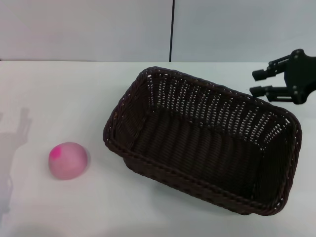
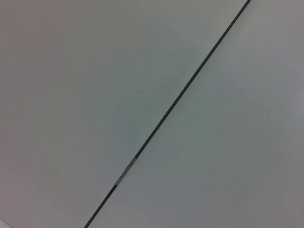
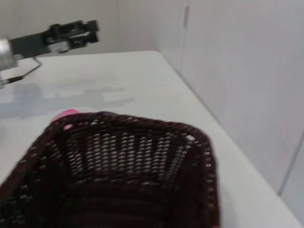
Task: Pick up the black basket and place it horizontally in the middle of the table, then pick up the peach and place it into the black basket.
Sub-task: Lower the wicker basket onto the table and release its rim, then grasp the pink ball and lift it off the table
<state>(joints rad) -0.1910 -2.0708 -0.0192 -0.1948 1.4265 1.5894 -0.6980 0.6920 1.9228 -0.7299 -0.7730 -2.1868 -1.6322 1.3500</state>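
The black basket [image 1: 202, 143] rests on the white table [image 1: 74, 94], right of the middle, turned at a slant, and is empty. The peach [image 1: 68, 160] lies on the table to its left, apart from it. My right gripper [image 1: 257, 82] hovers open and empty just beyond the basket's far right corner. The right wrist view looks into the basket [image 3: 118, 175], with a sliver of the peach [image 3: 66, 114] behind its far rim. My left gripper [image 3: 78, 32] shows there far off, raised above the table. The left wrist view shows none of these.
A pale wall with a dark vertical seam [image 1: 172, 29] stands behind the table; the left wrist view shows only this wall and seam [image 2: 180, 92]. Bare tabletop lies between the peach and the basket.
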